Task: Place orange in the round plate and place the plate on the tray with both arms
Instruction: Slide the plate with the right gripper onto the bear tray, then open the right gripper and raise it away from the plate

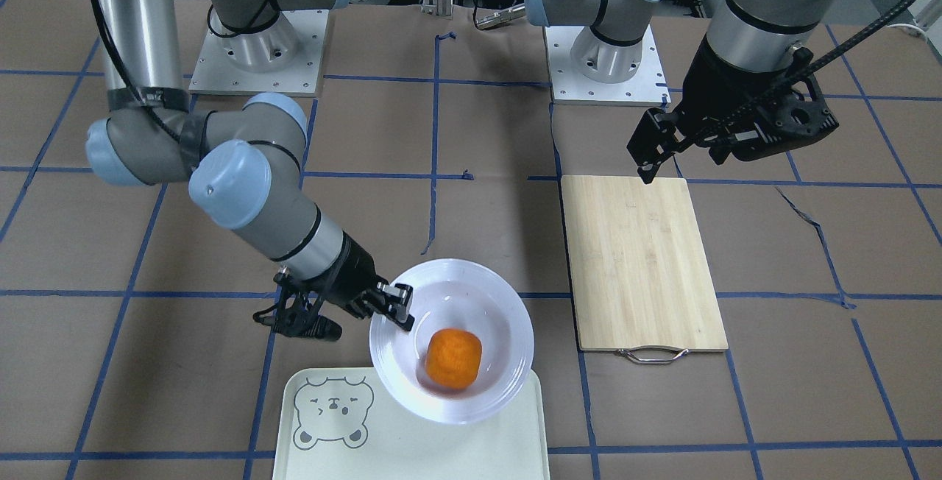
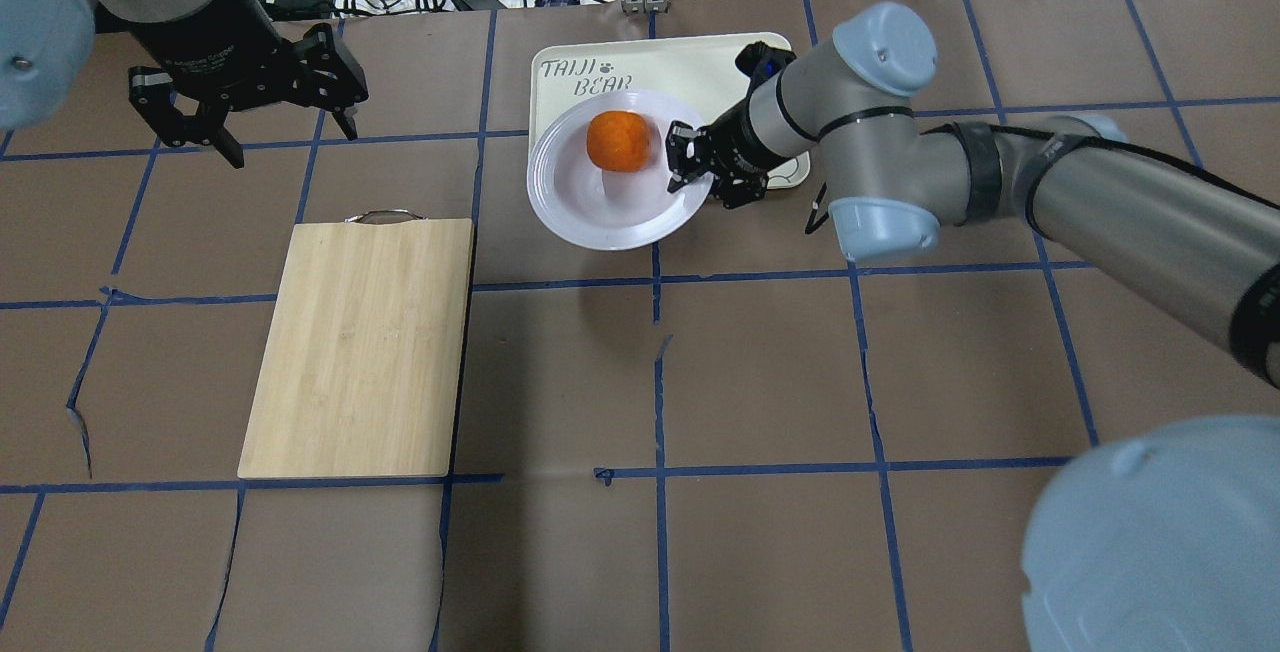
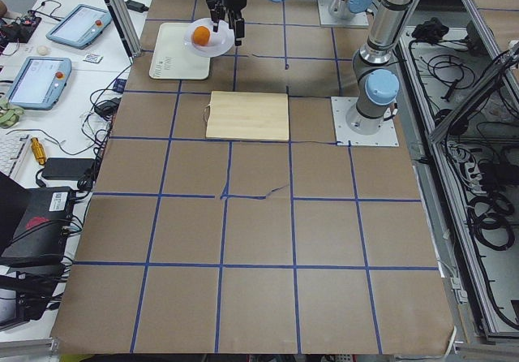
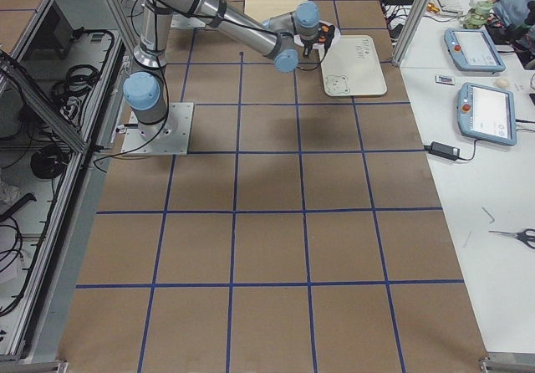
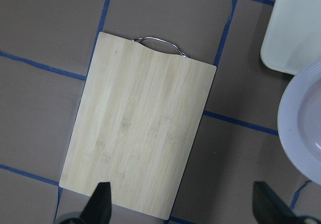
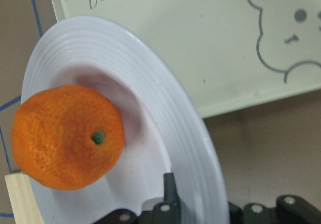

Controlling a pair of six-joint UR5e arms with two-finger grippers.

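Front-facing view: pinches the round plate (image 1: 508,296) by its rim with the right gripper (image 1: 401,308), jaws closed down onto the thin edge. Carries the orange (image 1: 453,359) in the sunken centre, blurred, so probably rolling. Overlaps one corner of the tray (image 1: 441,454) and juts out past it.

Overhead: confirms a one-sided hold, with the plate partly above the tray, partly above the table (image 2: 760,382). Leaves the left gripper (image 2: 290,142) spread wide and empty, high above the cutting board (image 2: 360,347).

Side views: too small to judge the grip.

Left wrist: frames two fingertips (image 5: 102,206) far apart with nothing between, only board, tray corner and plate edge below.

Right wrist: looks glossy, stiff, likely slick and breakable, with loose fruit ready to roll off-centre. Calls for a second hold on the opposite rim, kept level and moved slowly, without squeezing the orange at all.
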